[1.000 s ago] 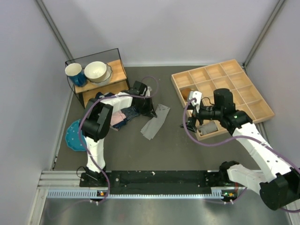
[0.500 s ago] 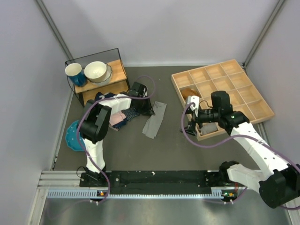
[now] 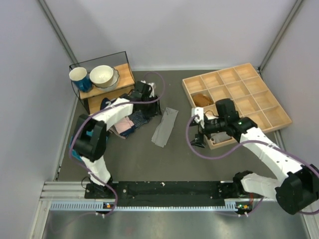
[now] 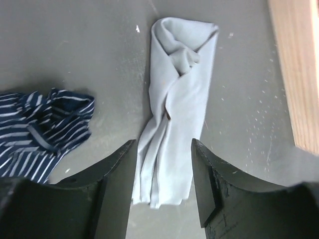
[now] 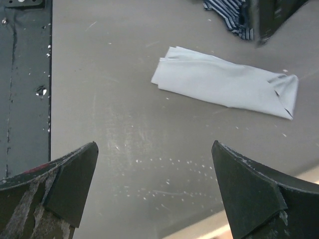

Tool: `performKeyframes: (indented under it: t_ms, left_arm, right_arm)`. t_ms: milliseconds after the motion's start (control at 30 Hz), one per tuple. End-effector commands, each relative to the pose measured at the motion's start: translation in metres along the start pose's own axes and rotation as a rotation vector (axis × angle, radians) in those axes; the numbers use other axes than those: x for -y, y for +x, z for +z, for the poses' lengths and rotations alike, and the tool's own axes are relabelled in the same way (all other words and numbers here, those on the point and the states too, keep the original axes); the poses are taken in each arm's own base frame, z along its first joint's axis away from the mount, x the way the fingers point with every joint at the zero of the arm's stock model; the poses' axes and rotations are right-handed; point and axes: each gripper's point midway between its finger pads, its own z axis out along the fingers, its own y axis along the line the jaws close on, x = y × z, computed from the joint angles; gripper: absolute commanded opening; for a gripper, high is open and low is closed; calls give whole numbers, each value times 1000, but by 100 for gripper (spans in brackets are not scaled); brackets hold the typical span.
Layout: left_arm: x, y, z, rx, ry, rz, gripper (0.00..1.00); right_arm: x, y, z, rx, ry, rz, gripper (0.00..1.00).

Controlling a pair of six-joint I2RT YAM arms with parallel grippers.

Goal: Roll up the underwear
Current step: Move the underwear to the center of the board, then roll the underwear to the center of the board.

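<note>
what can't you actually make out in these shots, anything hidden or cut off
- Top view: the teal thing at the far left is partly behind the left arm; cannot tell what it is.
- Top view: the brown item in the wooden tray is too small to identify.
- Left wrist view: the striped garment runs off the left edge.
- Right wrist view: it is cut by the top edge.
- Underwear: underside hidden in every view.

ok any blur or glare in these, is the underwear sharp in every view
Top external: even, soft light, no glare, underwear small but sharp. Left wrist: its folds are crisp with soft shadows; left fingers dark, little detail. Right wrist: underwear sharp, a faint sheen on the table, right fingers dark in the bottom corners.
</note>
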Motion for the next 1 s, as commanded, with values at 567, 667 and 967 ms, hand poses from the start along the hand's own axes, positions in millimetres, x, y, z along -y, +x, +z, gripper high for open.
performKeyframes:
  t_ms: [567,667,967]
  left_arm:
    - [-65,20,-255,749,-333,326,84]
    - [-67,19,-270,798,-350,323,84]
    - [-63,21,-277,824,-331,326,84]
  right_arm:
    - [-3,2,183,-406,67,-130,78]
    - [2,8,194,-447,84,-110,75]
    - [-2,40,208,-537,75,-69,67]
